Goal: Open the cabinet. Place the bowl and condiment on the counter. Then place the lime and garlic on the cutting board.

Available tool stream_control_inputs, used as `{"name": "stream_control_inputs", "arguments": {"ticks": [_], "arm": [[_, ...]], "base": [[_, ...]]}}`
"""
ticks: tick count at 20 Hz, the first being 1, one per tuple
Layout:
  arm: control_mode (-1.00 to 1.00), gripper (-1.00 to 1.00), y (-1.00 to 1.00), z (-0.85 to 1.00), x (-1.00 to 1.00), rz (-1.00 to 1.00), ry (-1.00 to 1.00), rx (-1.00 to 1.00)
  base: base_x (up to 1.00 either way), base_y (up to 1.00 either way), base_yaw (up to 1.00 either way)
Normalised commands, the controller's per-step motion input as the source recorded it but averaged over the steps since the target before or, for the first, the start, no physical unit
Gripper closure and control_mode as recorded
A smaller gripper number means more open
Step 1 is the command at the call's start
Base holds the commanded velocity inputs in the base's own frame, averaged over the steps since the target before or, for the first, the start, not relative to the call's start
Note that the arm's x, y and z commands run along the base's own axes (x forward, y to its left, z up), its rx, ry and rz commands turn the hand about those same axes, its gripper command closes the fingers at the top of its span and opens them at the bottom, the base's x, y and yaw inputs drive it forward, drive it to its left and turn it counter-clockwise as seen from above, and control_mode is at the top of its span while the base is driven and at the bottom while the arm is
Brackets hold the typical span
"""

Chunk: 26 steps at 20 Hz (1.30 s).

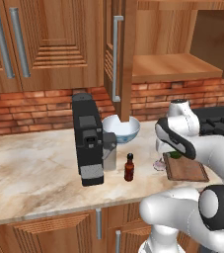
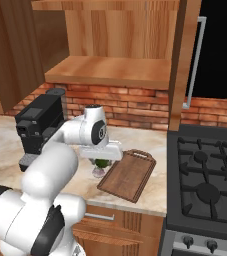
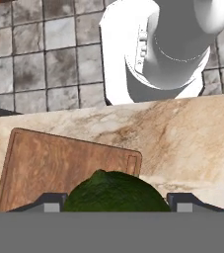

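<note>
One lime (image 3: 114,191) sits pinched between the gripper's (image 3: 115,201) fingers (image 3: 52,201), just above the left edge of the single cutting board (image 2: 129,174). One garlic (image 1: 159,164) lies on the counter (image 1: 29,168) beside the board's left edge. One bowl (image 1: 120,128) and one condiment (image 1: 129,167) stand by a black coffee machine (image 1: 88,138), under the open cabinet (image 1: 168,66). No writing is legible. A stove (image 2: 207,187) flanks the board.
</note>
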Motion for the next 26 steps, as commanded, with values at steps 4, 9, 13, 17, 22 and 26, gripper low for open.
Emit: {"name": "stream_control_inputs", "arguments": {"ticks": [4, 9, 13, 17, 22, 26], "arm": [[-1.0, 1.0, -0.32, -0.07, 0.33, -0.05, 0.05, 0.0], [-1.0, 1.0, -0.26, -0.19, 0.31, -0.04, 0.01, 0.04], [-1.0, 1.0, -0.2, -0.17, 0.29, -0.01, 0.0, 0.02], [-1.0, 1.0, -0.17, -0.22, 0.22, 0.0, -0.01, 0.0], [-1.0, 1.0, -0.16, -0.21, 0.17, 0.0, 0.0, 0.0], [-1.0, 1.0, -0.18, -0.2, 0.14, 0.0, -0.03, 0.0]], "base": [[0.0, 0.0, 0.0], [0.0, 0.0, 0.0], [0.0, 0.0, 0.0], [0.0, 0.0, 0.0], [0.0, 0.0, 0.0], [0.0, 0.0, 0.0]]}}
